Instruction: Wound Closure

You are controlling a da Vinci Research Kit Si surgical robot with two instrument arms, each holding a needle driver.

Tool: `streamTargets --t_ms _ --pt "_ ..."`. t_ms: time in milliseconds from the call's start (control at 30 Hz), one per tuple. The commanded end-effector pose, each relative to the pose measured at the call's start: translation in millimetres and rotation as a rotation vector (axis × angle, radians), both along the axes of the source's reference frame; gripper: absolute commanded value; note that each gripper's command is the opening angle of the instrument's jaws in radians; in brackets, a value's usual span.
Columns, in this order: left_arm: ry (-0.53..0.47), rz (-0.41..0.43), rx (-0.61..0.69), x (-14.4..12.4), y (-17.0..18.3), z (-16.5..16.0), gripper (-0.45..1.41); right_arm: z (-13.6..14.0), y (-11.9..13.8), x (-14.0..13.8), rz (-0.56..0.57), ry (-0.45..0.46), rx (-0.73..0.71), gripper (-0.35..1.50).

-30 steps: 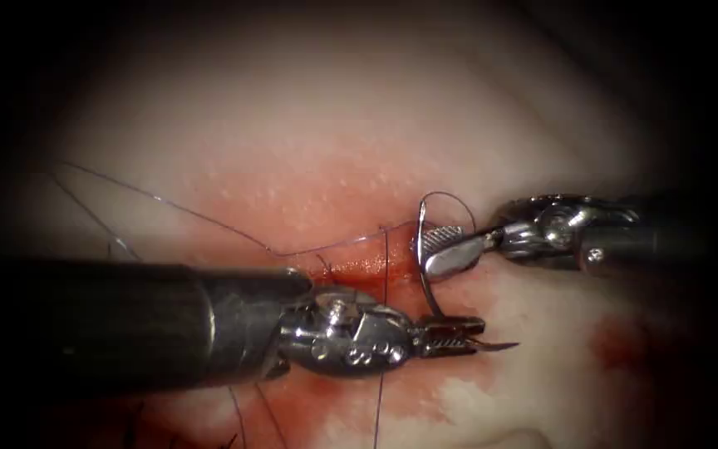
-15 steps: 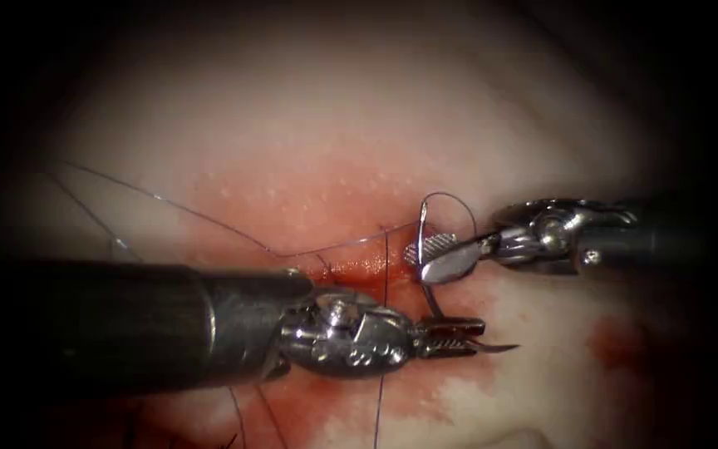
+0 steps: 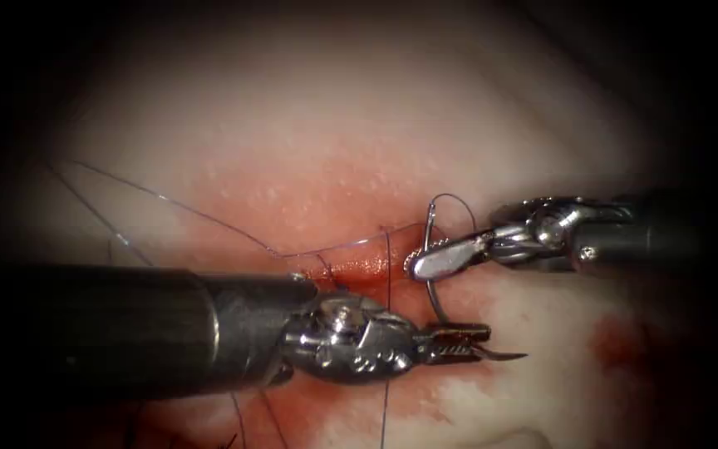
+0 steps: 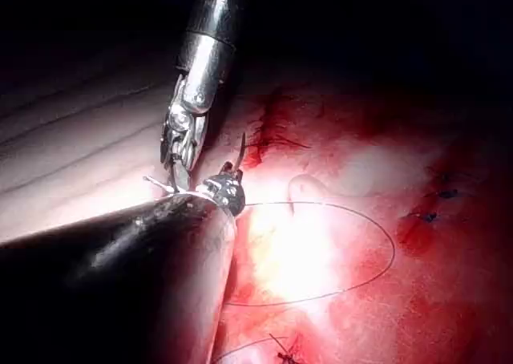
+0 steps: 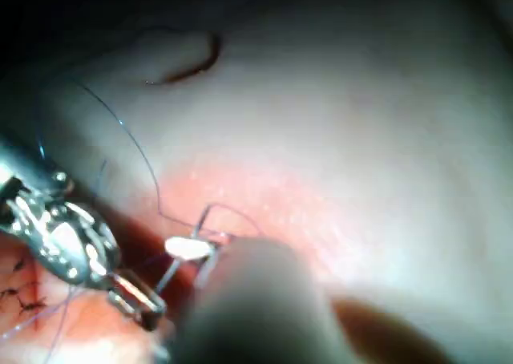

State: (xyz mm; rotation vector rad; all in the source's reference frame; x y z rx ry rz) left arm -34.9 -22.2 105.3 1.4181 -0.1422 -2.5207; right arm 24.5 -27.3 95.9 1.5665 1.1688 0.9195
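Right of the cut [image 3: 359,268], left tool [image 3: 456,342] pinches the curved needle [image 3: 432,287] near its tip; right tool [image 3: 425,262] pressed together on its upper shaft; thread [image 3: 209,218] trails left across reddened tissue [image 3: 317,141]

Two claws on one needle at the cut

The left arm's steel claw [image 3: 459,342] grips the curved steel needle [image 3: 435,301] near its point, just right of the cut [image 3: 357,268] in the pale pork tissue [image 3: 309,125]. Above it, the right arm's steel claw [image 3: 425,264] closes on the needle's tail end. Thin dark thread [image 3: 209,218] trails left across the tissue.
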Motion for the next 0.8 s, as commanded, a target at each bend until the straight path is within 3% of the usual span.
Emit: streamTargets --t_ms 33,67,133,200,267,367,467,567,633,800 --pt "-0.001 0.0 0.002 -0.6 0.0 0.5 -0.45 0.3 0.1 0.6 0.0 0.004 -0.016 -0.35" --pt "-0.001 -0.001 0.003 -0.6 0.2 0.5 -0.45 0.3 0.1 0.4 0.012 0.0 -0.025 -0.35" --pt "0.003 -0.056 0.096 -0.8 0.4 0.4 0.05 0.5 0.3 0.1 0.031 -0.002 -0.039 -0.35" --pt "-0.001 -0.086 0.163 -1.0 0.5 0.3 0.36 0.7 0.6 -0.3 0.039 0.001 -0.068 -0.35" --pt "-0.005 -0.122 0.212 -1.1 0.7 0.3 0.39 1.0 0.9 -0.8 0.054 0.001 -0.102 -0.35" --pt "-0.005 -0.168 0.289 -1.1 1.0 0.2 0.81 1.5 1.3 -1.6 0.078 -0.005 -0.173 -0.35" --pt "-0.001 -0.206 0.355 -1.0 1.1 0.4 0.86 1.8 1.6 -1.8 0.104 0.0 -0.253 -0.35" --pt "0.011 -0.228 0.429 -0.7 0.7 1.1 0.74 2.0 1.9 -1.9 0.131 -0.008 -0.373 -0.35" --pt "0.127 -0.18 0.529 0.4 -0.9 2.2 0.07 2.3 2.4 -2.1 0.16 -0.025 -0.483 -0.35" --pt "0.163 -0.191 0.577 0.8 -1.0 3.3 -0.1 2.6 2.9 -2.3 0.186 -0.046 -0.57 -0.35"
